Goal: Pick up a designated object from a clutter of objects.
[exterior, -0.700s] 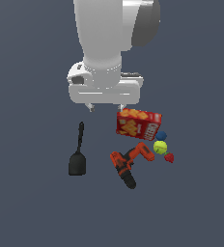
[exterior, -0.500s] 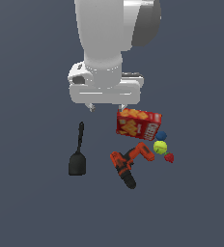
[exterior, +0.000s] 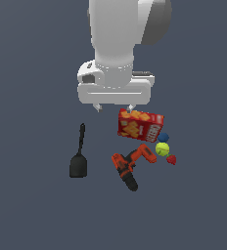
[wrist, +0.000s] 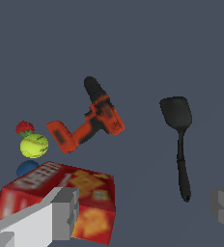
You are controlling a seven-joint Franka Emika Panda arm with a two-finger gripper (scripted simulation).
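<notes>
The black spatula [exterior: 78, 155] lies flat on the dark floor at the exterior view's left, blade toward the camera; it also shows in the wrist view [wrist: 179, 140]. My gripper [exterior: 114, 108] hangs open and empty above the floor, between the spatula's handle and the red cracker box [exterior: 140, 125]. In the wrist view the fingers [wrist: 61, 214] stand wide apart, one over the cracker box [wrist: 61, 205]. The orange-black drill [exterior: 130, 166] lies beside the spatula, also seen in the wrist view [wrist: 90, 123].
A small blue ball [exterior: 163, 138], a yellow-green tennis ball [exterior: 162, 149] and a red strawberry [exterior: 171, 159] sit in a row at the exterior view's right of the box. The wrist view shows them too: ball [wrist: 27, 168], tennis ball [wrist: 34, 145], strawberry [wrist: 24, 128].
</notes>
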